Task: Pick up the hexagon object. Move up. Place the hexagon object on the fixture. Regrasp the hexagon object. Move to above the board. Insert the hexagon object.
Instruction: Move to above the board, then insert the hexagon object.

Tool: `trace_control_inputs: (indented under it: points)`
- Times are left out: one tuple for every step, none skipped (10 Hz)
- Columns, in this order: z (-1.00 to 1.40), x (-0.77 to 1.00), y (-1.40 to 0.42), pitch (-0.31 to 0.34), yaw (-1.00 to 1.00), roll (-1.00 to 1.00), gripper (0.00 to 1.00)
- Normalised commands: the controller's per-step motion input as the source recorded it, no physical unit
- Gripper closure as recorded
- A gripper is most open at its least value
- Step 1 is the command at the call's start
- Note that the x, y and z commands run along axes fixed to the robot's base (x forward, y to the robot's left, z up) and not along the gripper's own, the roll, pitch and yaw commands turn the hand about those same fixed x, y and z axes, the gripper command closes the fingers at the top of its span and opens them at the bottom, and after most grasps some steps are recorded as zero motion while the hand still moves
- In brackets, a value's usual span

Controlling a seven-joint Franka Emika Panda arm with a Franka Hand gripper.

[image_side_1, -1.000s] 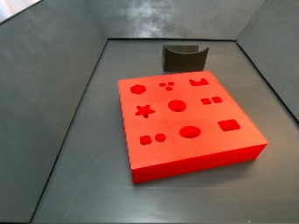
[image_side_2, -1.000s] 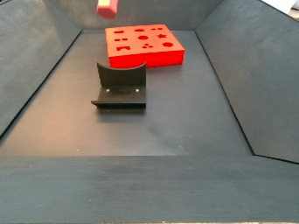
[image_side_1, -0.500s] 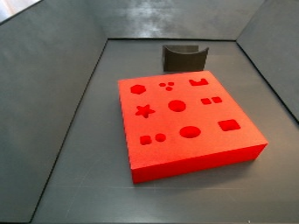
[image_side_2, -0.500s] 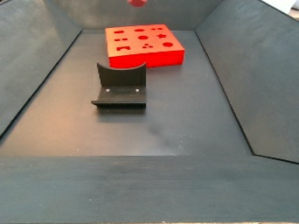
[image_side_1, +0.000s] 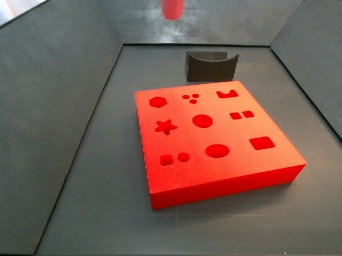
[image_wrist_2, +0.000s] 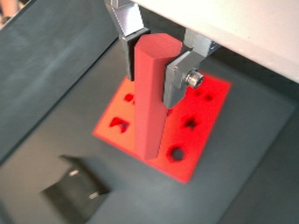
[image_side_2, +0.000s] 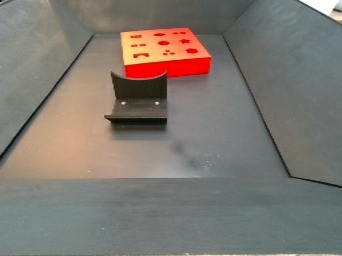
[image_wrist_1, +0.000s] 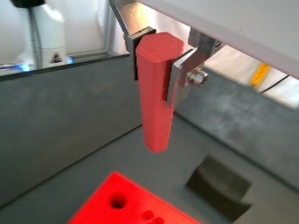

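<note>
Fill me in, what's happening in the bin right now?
The arm's claw is shut on the long red hexagonal peg, holding it upright high above the floor. Both wrist views show the thick red board with shaped holes below it, and the dark L-shaped fixture standing empty off to one side. In a side view only the peg's lower end shows at the top edge, well above the board. Nothing is inserted yet.

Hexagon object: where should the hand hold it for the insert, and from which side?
Grip the upper end, coming from above. The hexagon object hangs upright in the hand, the fingers clamped across its upper part, leaving the long lower shaft free to enter the board. Its tip alone shows in a side view.
</note>
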Motion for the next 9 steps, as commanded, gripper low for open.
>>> trace_control_inputs:
  points:
    - [0.03,-0.17,-0.14,0.041,0.06,-1.00,1.00]
    - [0.02,-0.11,-0.08,0.025,0.05,-1.00,1.00]
    - [0.01,-0.09,-0.04,-0.002,0.04,-0.76,1.00]
    - [0.01,-0.08,-0.01,-0.018,0.02,-0.53,1.00]
    - [0.01,-0.06,-0.01,-0.023,0.01,-0.35,1.00]
    - [0.00,-0.04,0.00,-0.019,0.00,-0.24,1.00]
    - [0.00,-0.02,0.02,0.000,0.00,0.00,1.00]
    - [-0.15,-0.16,0.14,-0.064,0.00,-0.04,1.00]
    - [-0.39,-0.37,0.37,-0.144,0.00,-0.11,1.00]
